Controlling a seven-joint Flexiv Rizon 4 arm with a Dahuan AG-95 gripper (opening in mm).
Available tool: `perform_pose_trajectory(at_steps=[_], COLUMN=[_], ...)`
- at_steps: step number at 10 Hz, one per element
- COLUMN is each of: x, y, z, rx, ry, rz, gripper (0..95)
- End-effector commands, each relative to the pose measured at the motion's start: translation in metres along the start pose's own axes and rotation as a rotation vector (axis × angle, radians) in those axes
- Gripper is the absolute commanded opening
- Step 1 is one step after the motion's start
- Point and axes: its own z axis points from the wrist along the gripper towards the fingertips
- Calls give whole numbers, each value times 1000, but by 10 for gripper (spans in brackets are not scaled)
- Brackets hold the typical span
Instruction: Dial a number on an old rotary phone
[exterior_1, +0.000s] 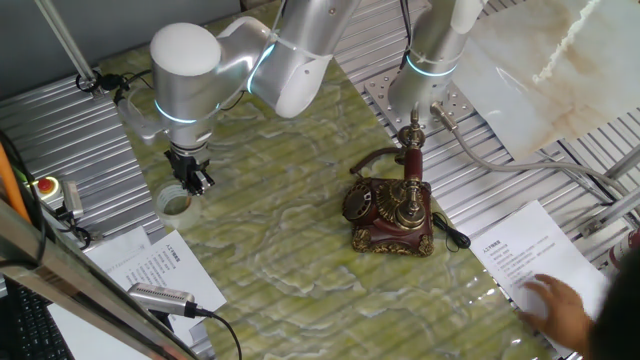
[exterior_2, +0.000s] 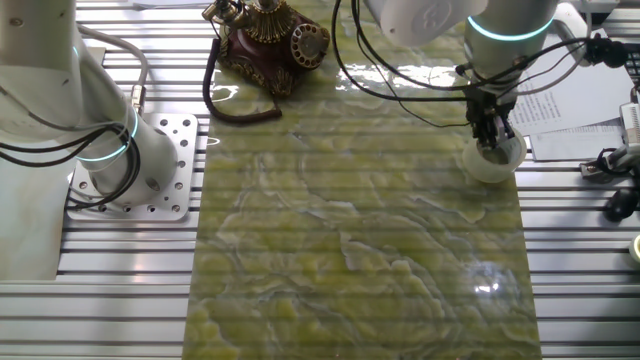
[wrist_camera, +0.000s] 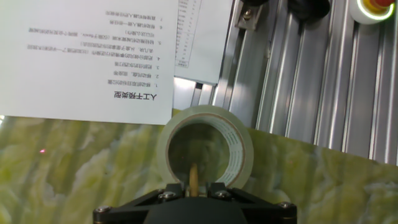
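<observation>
**Green marble desk, hand over the tape roll**

Green-and-cream marbled sheet covers the desk, laid over ribbed aluminium rails that show along its edges. The hand hangs just above a clear tape roll at the sheet's border; in the hand view its two fingers look drawn close together, a thin pale strip gripped between them. Just beyond the roll lies a printed sheet of paper. Well apart from the hand, across the marbled sheet, stands the old rotary phone, dark red-brown with brass trim, its round dial facing upward and its handset on the cradle. A second arm's base is bolted to the rails beside the phone.
</observation>
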Motion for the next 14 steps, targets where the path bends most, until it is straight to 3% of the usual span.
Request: perform_pose_trajectory(at_steps=[1, 2, 7, 8, 13, 14], x=[0, 0, -1, -1, -1, -1], y=[0, 0, 1, 1, 1, 1], z=[-2, -2, -1, -1, 0, 0], rx=[4, 4, 1, -1, 1, 1], ry=[0, 0, -2, -4, -16, -17], rz=[3, 4, 5, 4, 4, 4], gripper=[190, 0, 0, 190, 190, 0])
